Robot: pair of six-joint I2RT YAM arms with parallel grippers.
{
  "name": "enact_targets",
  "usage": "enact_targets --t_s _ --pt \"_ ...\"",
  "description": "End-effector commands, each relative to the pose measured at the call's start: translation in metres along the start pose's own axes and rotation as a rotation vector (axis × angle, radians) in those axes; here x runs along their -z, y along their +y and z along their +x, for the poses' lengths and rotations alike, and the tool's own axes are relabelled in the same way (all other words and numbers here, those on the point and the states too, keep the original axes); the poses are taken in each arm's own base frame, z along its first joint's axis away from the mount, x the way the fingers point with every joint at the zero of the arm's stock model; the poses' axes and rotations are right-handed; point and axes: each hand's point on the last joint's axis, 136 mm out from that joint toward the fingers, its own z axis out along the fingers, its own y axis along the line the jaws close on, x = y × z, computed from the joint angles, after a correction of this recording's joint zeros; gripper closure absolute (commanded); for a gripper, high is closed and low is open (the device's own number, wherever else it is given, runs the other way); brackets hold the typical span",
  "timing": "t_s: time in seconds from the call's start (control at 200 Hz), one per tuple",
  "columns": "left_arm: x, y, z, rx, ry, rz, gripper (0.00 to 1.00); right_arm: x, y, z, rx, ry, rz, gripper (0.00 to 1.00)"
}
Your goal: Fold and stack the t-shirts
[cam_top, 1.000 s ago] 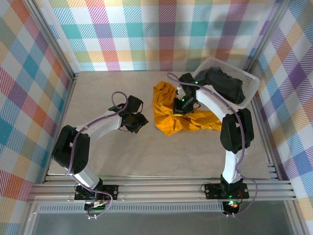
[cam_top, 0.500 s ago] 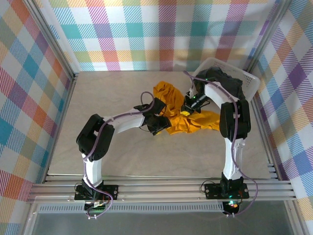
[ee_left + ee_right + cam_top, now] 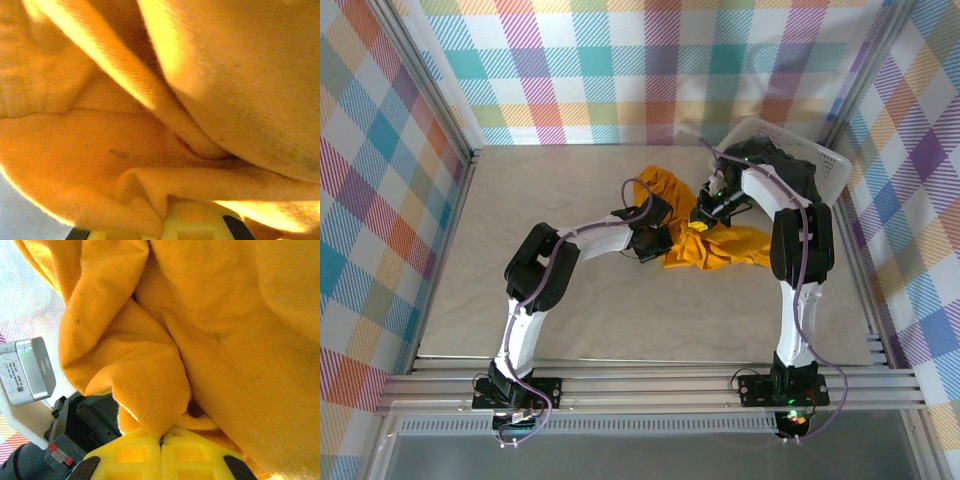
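The mustard-orange t-shirt lies crumpled on the table right of centre. My left gripper sits at its left edge; in the left wrist view a fold of orange cloth runs down between the closed yellow pads, so the left gripper is shut on it. My right gripper is on top of the shirt's middle. Its pads meet on a pinched orange fold, with the right gripper shut. The black t-shirt lies bunched in the white basket.
The basket stands tilted at the back right corner against the checked wall. The left arm's wrist, with its grey camera box, is close beside the right gripper. Bare tabletop spreads to the left and front.
The left arm has swung right across the table and reached the shirt's left edge. The right gripper has shifted slightly right and back, drawing the orange cloth in with it.
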Motion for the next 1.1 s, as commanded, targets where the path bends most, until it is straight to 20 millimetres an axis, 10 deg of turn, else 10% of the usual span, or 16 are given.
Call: enact_targets --t_s 0.0,0.47,0.61,0.885,1.095 --pt "0.028 -0.003 -0.015 -0.021 -0.082 -0.01 1.0 0.017 0.017 0.008 0.037 -0.017 -0.052 1.0" --pt "0.144 0.053 0.048 0.013 0.13 -0.04 1.0 0.042 0.069 0.088 0.164 0.088 -0.14 1.0" --pt "0.133 0.072 0.051 0.024 0.179 -0.091 1.0 0.024 0.063 0.088 0.156 0.108 -0.101 1.0" --pt "0.066 0.102 -0.002 0.091 0.146 -0.205 1.0 -0.03 0.025 0.023 0.122 0.075 0.077 1.0" --pt "0.083 0.106 -0.001 0.037 0.149 -0.3 0.51 -0.035 0.022 0.018 0.148 0.079 0.132 1.0"
